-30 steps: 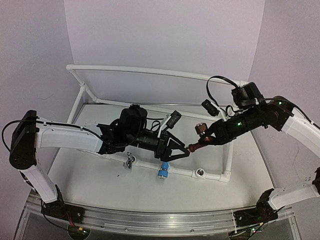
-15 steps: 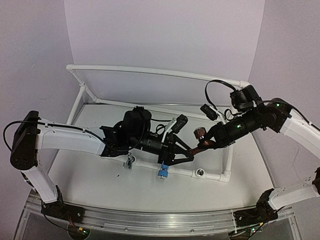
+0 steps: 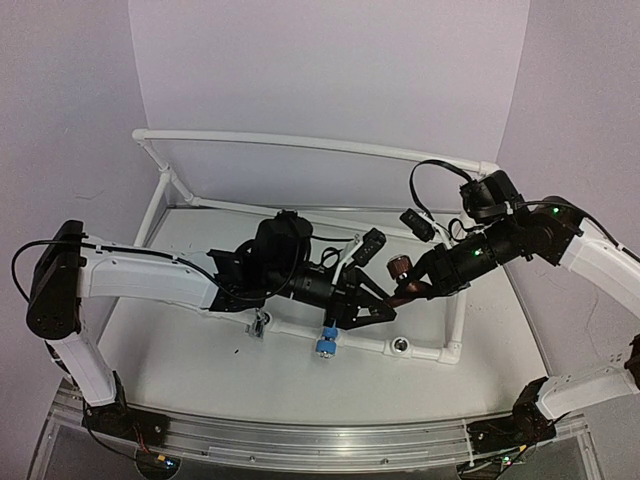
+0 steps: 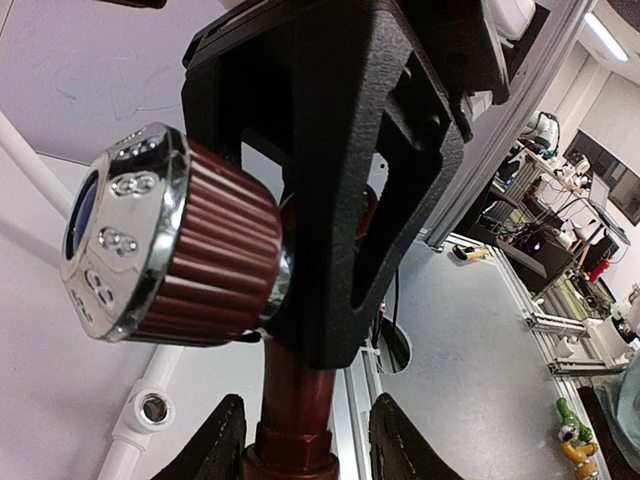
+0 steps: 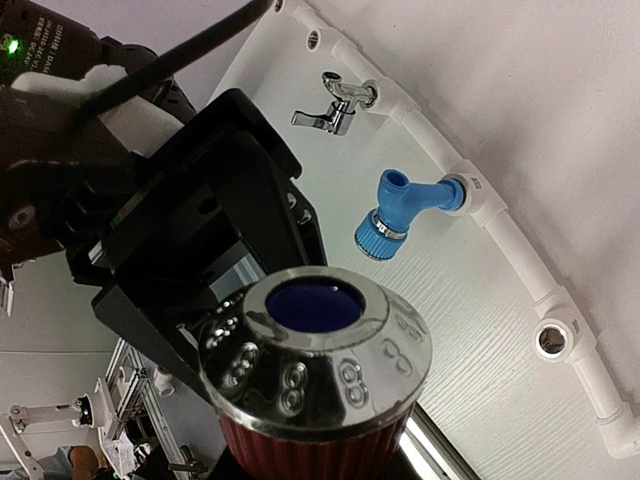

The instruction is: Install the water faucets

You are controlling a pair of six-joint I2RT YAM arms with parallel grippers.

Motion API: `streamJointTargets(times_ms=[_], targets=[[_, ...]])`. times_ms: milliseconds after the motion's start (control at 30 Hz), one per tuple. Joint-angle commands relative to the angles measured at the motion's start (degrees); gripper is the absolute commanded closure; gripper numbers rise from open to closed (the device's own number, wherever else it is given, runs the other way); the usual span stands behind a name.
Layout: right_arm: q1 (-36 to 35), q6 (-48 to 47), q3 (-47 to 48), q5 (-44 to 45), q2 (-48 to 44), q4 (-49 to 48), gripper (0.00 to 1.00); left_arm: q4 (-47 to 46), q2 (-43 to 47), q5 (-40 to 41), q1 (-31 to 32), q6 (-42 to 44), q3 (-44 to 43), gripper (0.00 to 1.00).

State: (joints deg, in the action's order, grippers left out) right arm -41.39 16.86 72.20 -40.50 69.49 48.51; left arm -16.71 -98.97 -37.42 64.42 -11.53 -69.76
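At the near edge of the bench runs a shiny metal rail. A bit farther in lies the near bar of the white pipe frame. Several things sit along that bar. On the left is the grey faucet. In the middle is the blue faucet, and it points toward the near side. On the right is an open round socket with nothing in it.

Just past that bar, above the bench, the two arms meet. The left arm lies across the frame and hides part of the near bar. The right gripper has its jaws pinching the red-brown faucet. It is held in the air, a little to the far side of the open socket. The left gripper comes in from the left. Its jaws stand on both sides of the faucet's dark red stem, very close to it. I cannot tell if they press on it.

The faucet's knob has a silver rim with small marks like linked rings and a blue spot in the middle. I cannot read any words on it.

Farther back, a black cable loops over the right arm. Behind it is the far bar of the frame and a pale wall.
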Motion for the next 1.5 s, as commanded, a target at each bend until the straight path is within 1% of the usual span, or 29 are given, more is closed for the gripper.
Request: streamJointTargets(times_ms=[0,67,100,167,267,300,367,400,467,500,633,767,867,967,1067,1200,1467], targets=[[0.0,0.7,0.7,-0.8,-0.5,-1.7,0.97,1.0,-1.1,-1.5,0.5,1.6,-3.6,0.63],[0.0,0.7,0.8,-0.9,-0.6,-1.7,0.96,1.1,-1.1,-2.1,0.5,1.6,-3.6,0.70],[0.0,0.5,0.9,-0.9,-0.6,-1.7,0.89,1.2,-1.1,-2.3,0.5,1.5,-3.5,0.73],[0.0,-0.7,1.3,-0.5,-0.7,-1.8,0.70,1.3,-0.8,-3.1,0.5,1.1,-3.4,0.83],[0.0,-4.9,2.6,3.1,-1.2,-1.5,0.31,1.0,-0.2,-4.0,0.4,0.0,-2.8,0.96],[0.0,-7.1,3.1,4.5,-1.3,-1.4,0.18,0.9,0.1,-4.5,0.4,-0.2,-2.6,0.99],[0.0,-13.5,4.7,6.7,-2.1,-0.6,0.04,0.7,0.5,-6.4,0.4,-0.9,-2.2,1.00],[0.0,-16.6,5.5,8.0,-2.5,-0.2,0.02,0.6,0.7,-7.6,0.4,-1.1,-2.0,1.00],[0.0,-23.3,6.4,10.1,-3.4,0.8,0.02,0.5,1.1,-9.9,0.3,-1.6,-1.7,1.00],[0.0,-27.9,6.9,9.6,-3.7,2.3,0.02,0.5,1.4,-11.1,0.3,-1.7,-1.4,1.00],[0.0,-43.2,7.7,5.8,-5.8,8.7,0.02,0.8,3.0,-14.3,0.3,-0.8,0.0,1.00],[-0.1,-53.2,7.4,-0.4,-7.5,12.9,0.02,1.8,4.0,-16.2,0.2,0.9,0.6,1.00],[-0.2,-54.1,7.5,-2.8,-6.3,14.1,0.02,2.8,3.8,-17.2,0.3,1.9,0.0,1.00],[-0.1,-54.0,7.8,-2.9,-4.0,15.0,0.02,2.9,3.1,-18.7,0.4,2.1,-0.7,1.00],[-0.2,-54.3,7.6,-2.7,-4.0,13.2,0.02,2.8,2.3,-19.5,0.4,2.0,-1.4,1.00],[-1.8,-54.5,7.3,-0.3,-4.5,10.6,0.02,2.6,1.3,-20.4,0.6,1.9,-2.1,1.00],[-5.5,-58.3,7.1,3.1,-4.6,8.2,0.02,3.1,-0.4,-22.2,0.7,1.8,-3.8,1.00]])
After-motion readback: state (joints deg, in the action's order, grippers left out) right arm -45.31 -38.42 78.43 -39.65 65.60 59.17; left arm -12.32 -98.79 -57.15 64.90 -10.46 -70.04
